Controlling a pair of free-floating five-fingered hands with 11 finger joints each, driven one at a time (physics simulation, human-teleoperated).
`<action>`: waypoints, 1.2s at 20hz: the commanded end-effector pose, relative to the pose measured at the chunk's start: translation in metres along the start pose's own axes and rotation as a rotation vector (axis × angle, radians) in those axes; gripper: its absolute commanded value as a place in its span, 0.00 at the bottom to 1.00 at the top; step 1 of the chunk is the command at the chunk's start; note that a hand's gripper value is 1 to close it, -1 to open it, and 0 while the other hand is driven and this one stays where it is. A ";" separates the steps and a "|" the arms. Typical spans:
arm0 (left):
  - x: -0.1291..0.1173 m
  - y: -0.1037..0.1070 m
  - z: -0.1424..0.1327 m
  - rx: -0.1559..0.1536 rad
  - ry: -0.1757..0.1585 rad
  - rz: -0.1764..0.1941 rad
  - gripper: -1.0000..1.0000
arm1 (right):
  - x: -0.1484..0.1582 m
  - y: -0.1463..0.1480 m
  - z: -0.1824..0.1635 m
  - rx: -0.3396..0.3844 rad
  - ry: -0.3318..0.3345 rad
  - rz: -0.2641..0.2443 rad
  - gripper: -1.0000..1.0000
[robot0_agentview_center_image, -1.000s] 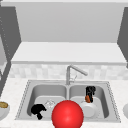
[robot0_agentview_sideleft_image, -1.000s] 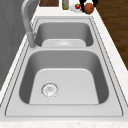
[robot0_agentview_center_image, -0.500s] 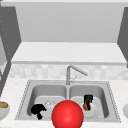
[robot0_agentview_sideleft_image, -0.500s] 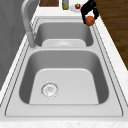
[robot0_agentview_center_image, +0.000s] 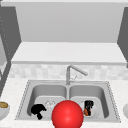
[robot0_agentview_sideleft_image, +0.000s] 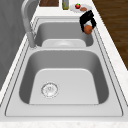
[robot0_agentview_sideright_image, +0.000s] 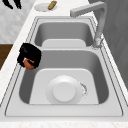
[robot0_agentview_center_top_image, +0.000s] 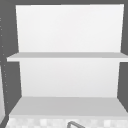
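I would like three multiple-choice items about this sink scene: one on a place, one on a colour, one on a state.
1. Where does the white plate lie?
A. in the right basin of the sink
B. on the shelf above the sink
C. in the left basin

2. What colour is the small round thing in the right hand?
A. blue
B. orange
C. green

3. How is the right hand?
A. flat on the counter
B. open with straight fingers, holding nothing
C. curled round the round thing, above the front edge of the right basin

Answers:
1. A, since the right side view shows the plate on the floor of the near basin, beside the drain.
2. B, as the left side view and the right side view both show it orange under the black fingers.
3. C, as the fingers wrap it in both side views.

The left hand hangs in front of the counter.
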 end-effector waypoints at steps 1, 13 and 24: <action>0.000 0.000 0.000 0.000 0.000 0.000 0.50 | -0.005 0.002 -0.016 -0.044 0.017 -0.030 1.00; 0.000 0.000 0.000 0.000 0.000 0.000 0.50 | -0.014 0.021 -0.071 -0.063 0.008 -0.006 1.00; 0.000 0.000 0.000 0.000 0.000 0.000 0.50 | -0.015 0.036 -0.153 -0.090 0.028 -0.011 1.00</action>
